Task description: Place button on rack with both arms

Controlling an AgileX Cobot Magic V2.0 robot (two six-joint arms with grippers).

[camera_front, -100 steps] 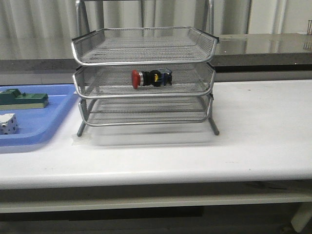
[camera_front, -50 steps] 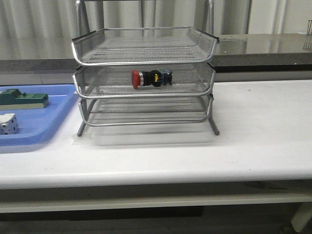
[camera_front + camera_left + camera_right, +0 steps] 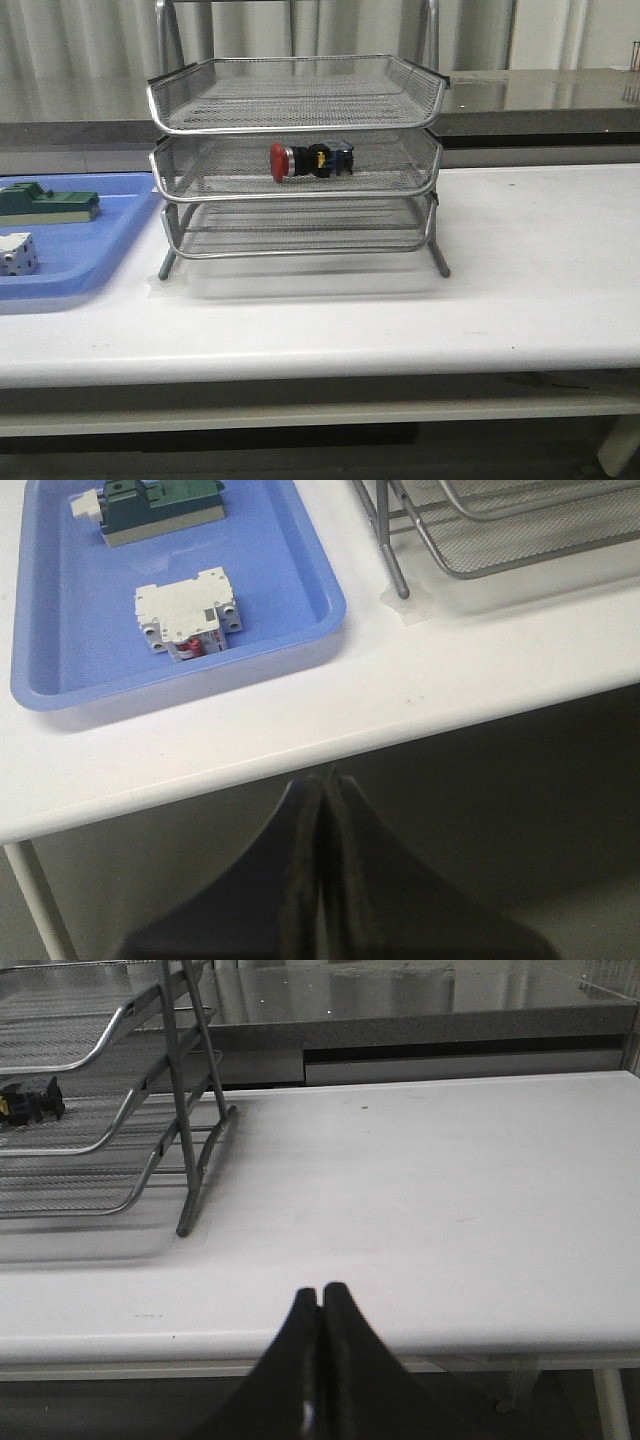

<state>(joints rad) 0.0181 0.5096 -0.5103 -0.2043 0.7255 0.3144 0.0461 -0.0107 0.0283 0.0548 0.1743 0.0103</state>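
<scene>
Nothing has shifted: button (image 3: 309, 160) lies on its side, long axis left-right, in the rack's (image 3: 296, 190) middle tier. Both end effectors, left (image 3: 322, 810) and right (image 3: 320, 1310), are pressed together, empty, at the worktop's (image 3: 540, 260) near edge.

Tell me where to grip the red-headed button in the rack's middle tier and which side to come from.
Grip the button across its black body, just behind the silver collar. It lies on its side, red head to the left. Come in level through the rack's open front, probably: the top tier blocks any approach from above.
</scene>
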